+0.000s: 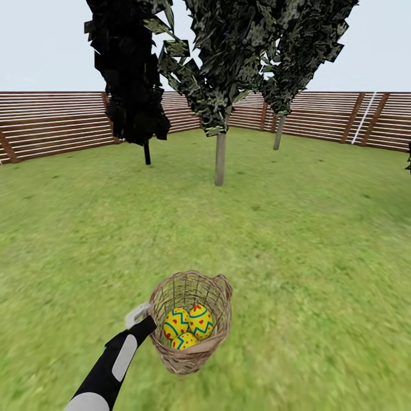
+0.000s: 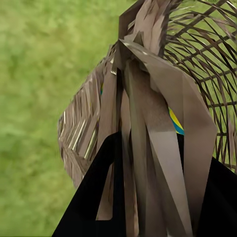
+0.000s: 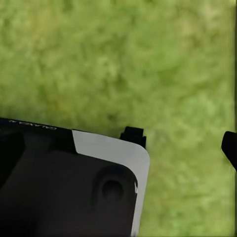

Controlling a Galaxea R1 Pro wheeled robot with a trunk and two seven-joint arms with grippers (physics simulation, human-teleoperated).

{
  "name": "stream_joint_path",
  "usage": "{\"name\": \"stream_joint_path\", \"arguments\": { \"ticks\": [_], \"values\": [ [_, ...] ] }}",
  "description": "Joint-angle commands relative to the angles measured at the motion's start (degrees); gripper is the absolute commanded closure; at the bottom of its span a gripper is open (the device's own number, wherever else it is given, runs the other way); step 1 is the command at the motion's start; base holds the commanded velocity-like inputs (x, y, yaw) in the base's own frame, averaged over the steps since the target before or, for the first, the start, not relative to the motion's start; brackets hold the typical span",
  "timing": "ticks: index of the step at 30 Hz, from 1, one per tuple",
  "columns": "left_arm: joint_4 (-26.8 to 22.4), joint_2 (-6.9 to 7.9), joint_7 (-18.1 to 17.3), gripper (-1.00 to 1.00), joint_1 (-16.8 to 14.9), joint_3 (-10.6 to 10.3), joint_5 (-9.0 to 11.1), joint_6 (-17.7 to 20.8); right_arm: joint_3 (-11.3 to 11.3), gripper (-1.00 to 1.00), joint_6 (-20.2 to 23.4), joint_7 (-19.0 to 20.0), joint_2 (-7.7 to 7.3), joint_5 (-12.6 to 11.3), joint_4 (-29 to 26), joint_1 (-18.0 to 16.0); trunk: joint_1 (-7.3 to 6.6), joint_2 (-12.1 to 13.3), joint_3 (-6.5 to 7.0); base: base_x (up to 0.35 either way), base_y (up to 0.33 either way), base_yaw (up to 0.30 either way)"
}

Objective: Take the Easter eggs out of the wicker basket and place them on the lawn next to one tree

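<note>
So the basket [image 1: 191,321] is at the bottom middle of the head view, tilted a bit, with the left gripper [image 1: 149,321] on its near-left rim. It's a round tan thing of open woven twigs with a thick braided rim, and you can see straight through the weave to the grass. All three eggs [image 1: 188,328] are still in it, bunched together and touching: bright yellow, blue zigzag bands, little red spots. Two sit side by side and the third is tucked in front of them, lower down.

In the left wrist view the black fingers [image 2: 94,197] sit on either side of a thick bundle of rim strands, so they're clamped on the basket rim [image 2: 148,148]. A sliver of yellow and blue egg peeks through the weave there.

The right gripper [image 3: 182,140] is over plain lawn [image 3: 123,59]; its two dark fingertips stand well apart with nothing between them.

Farther off on the lawn, a tree [image 1: 220,157] with a pale straight trunk and dark speckled foliage stands roughly straight ahead, well apart from the basket. A dark tree [image 1: 146,151] with a thin black trunk is to its left, another pale-trunk one [image 1: 278,132] behind to the right, and a brown slat fence [image 1: 51,123] rings it all.
</note>
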Motion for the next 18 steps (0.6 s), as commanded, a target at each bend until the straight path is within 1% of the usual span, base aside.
{"name": "stream_joint_path", "arguments": {
  "ticks": [1,5,7,15,18],
  "values": [
    [-0.2,-0.06,0.3,1.0,0.0,0.1,0.7,0.3,-0.5,-1.0,-0.3,0.1,-0.03,0.5,0.1,-0.1,-0.19,0.4,0.12,0.325,-0.082,0.0],
    [-0.2,0.01,0.3,1.0,0.0,0.1,0.7,0.3,-0.5,-1.0,-0.3,0.1,0.41,0.5,0.2,-0.1,-1.06,2.0,0.84,0.327,-0.029,0.0],
    [-0.2,0.07,0.3,1.0,0.0,0.2,0.7,0.3,-0.5,-1.0,-0.2,0.1,0.72,0.5,0.2,0.2,-1.5,2.8,1.2,0.095,-0.001,0.0],
    [-0.1,0.03,0.3,1.0,0.0,0.2,0.8,0.3,-0.5,-1.0,-0.3,0.1,0.76,0.5,0.1,0.3,-3.26,6.0,2.63,0.014,0.0,0.0],
    [-0.1,0.11,0.3,1.0,0.0,0.3,0.7,0.3,-0.5,-1.0,-0.3,0.1,0.76,0.5,0.1,0.3,-3.92,7.2,3.17,0.267,-0.019,0.0]
  ]
}}
